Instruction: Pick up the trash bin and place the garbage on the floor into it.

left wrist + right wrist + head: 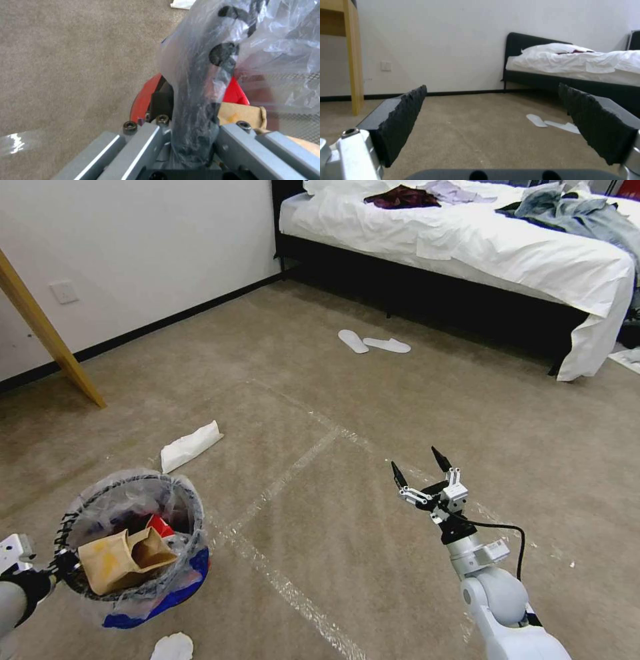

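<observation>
Black wire-mesh trash bin point(133, 543), plastic-lined and probably light but floppy, hangs above the carpet floor point(320, 393) from my left gripper point(61, 565) clamped on its rim, my right gripper point(421, 468) wide open.

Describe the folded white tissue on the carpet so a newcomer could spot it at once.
Start at the slanted wooden beam by the wall, then look across the carpet toward the trash bin held in the left claw. The folded tissue lies just beyond the bin's rim. It is long and flat, unlike the crumpled white wad beside the bin.
</observation>
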You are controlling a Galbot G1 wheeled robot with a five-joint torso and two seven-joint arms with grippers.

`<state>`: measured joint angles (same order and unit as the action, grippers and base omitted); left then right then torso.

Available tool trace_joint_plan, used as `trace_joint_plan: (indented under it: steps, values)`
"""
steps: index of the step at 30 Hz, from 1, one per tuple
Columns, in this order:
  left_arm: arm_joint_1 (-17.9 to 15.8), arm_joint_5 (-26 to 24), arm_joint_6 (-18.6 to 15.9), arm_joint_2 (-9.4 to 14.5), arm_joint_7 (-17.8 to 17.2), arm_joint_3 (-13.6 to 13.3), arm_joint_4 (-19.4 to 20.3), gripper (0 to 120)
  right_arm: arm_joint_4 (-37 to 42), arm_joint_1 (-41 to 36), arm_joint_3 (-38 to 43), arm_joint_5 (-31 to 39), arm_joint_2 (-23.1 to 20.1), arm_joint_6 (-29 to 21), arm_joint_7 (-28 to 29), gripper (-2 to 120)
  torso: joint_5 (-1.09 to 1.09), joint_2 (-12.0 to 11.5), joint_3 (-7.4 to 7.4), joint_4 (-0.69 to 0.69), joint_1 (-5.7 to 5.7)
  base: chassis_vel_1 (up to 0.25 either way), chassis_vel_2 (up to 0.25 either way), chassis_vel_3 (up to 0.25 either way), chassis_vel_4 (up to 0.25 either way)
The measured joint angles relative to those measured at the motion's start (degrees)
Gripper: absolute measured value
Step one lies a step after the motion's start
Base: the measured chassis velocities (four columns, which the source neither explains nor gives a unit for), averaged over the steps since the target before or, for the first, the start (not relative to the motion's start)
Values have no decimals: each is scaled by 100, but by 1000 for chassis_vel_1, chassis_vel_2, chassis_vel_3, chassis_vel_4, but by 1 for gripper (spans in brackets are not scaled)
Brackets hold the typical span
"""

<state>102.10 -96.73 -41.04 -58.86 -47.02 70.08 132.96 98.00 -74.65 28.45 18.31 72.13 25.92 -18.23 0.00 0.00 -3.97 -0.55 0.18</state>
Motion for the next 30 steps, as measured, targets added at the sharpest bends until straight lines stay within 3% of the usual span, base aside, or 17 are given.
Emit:
trace_joint_plan:
  steps: [30]
  values:
    - [-103,-28,17,95,9,-57,-143,1,-94,148,-138,26,-24,-44,-6,100,0,0,0,0,0,-99,94,101,-93]
